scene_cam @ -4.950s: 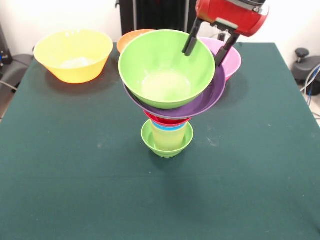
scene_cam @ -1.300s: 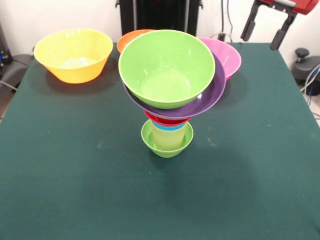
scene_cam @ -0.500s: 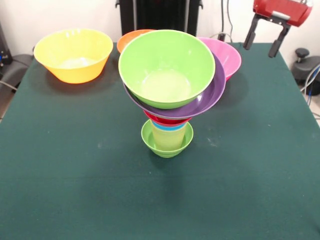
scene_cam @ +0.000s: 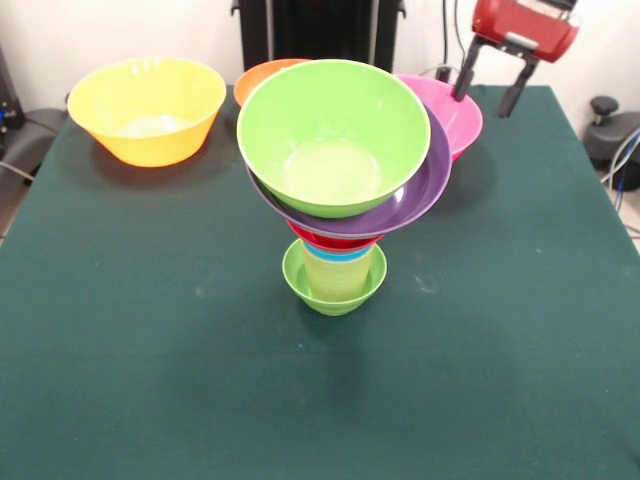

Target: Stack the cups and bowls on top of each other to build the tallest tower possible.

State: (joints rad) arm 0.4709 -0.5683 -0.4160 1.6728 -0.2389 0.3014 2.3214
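Green felt covers the desk (scene_cam: 150,380), and near its middle stands the tower (scene_cam: 338,190), which already takes in most of the pieces. Judging by what is piled up, the build looks well past halfway: 3 bowls are left loose along the far edge.

Largest first. The yellow bowl (scene_cam: 147,108) sits alone at the far left of the front view, well apart from the tower, upright and holding nothing. The pink bowl (scene_cam: 458,115) stands behind the tower on the other side, partly hidden by it; its visible inside looks empty. The green bowl (scene_cam: 333,135) crowns the tower, tipped toward the camera, with nothing in it. It rests inside the wide purple bowl (scene_cam: 425,190), which tilts the same way. The orange bowl (scene_cam: 262,78) peeks out behind the green one, still on the desk; its contents are hidden.

Under the purple bowl comes the small red bowl (scene_cam: 335,241), only its rim showing. Beneath that are nested cups: a blue rim (scene_cam: 338,254) and the pale yellow cup (scene_cam: 335,275), standing in the small lime-green bowl (scene_cam: 335,285) at the base. A red cup cannot be made out.

Above and just beside the pink bowl hangs the end effector (scene_cam: 490,85), its 2 fingers spread wide and gripping nothing.

The top-heavy, leaning upper bowls look likely to slide if another large bowl lands off centre.
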